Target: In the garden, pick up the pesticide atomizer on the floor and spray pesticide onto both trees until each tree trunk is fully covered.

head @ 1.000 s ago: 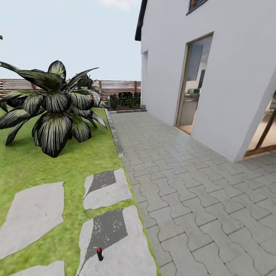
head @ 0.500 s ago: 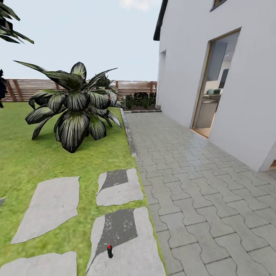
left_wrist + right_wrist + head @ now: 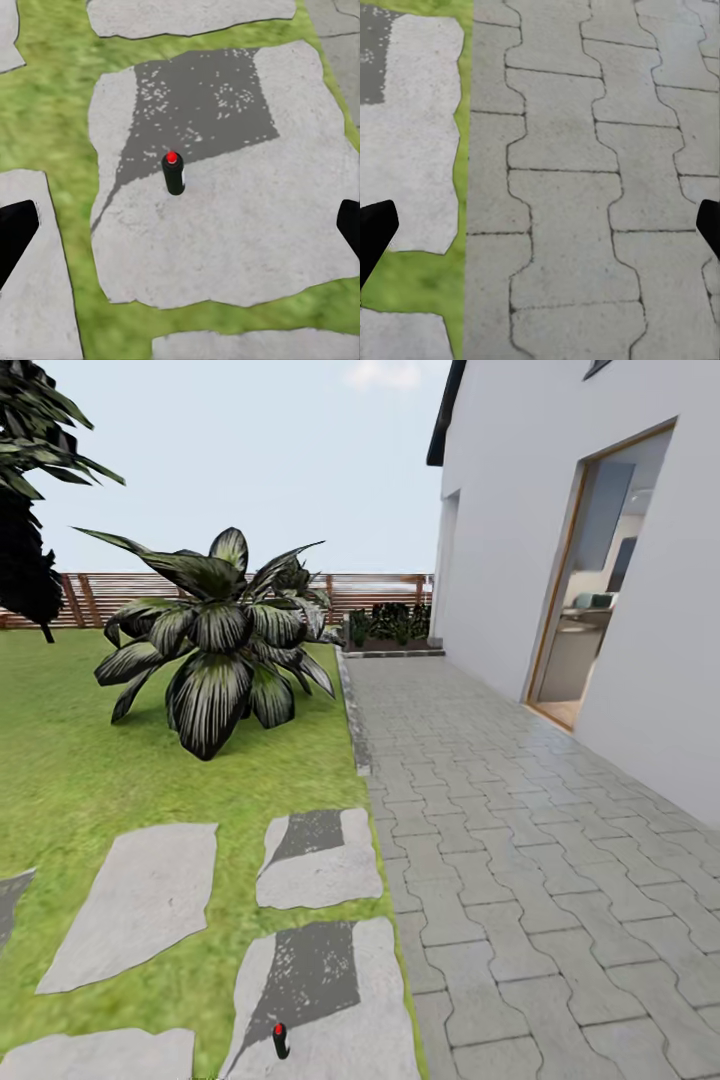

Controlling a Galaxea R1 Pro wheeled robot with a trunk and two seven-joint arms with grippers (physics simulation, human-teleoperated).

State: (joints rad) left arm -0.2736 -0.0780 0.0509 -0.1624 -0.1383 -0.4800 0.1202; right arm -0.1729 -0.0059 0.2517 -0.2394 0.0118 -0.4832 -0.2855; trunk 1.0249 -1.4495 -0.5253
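The pesticide atomizer (image 3: pixel 280 1040), a small dark bottle with a red cap, stands upright on a grey stepping stone (image 3: pixel 330 1000) at the bottom of the head view. In the left wrist view the atomizer (image 3: pixel 173 172) stands ahead of my left gripper (image 3: pixel 180 232), which is open, its dark fingertips (image 3: pixel 15 236) wide apart and well clear of the bottle. My right gripper (image 3: pixel 540 229) is open too, over paving blocks (image 3: pixel 585 187) beside the grass. The two grey-trunked trees are out of view. The garden lawn (image 3: pixel 90 780) spreads to the left.
A low palm-like plant (image 3: pixel 215 650) with striped leaves grows on the lawn. A dark palm tree (image 3: pixel 25 560) stands at the far left before the slat fence (image 3: pixel 370 590). The white house (image 3: pixel 640 560) with an open doorway (image 3: pixel 600 590) borders the paved path (image 3: pixel 520 840).
The whole head view has shifted rightward as the camera turned left, bringing the palm tree into view. The atomizer stands where it was on its stone.
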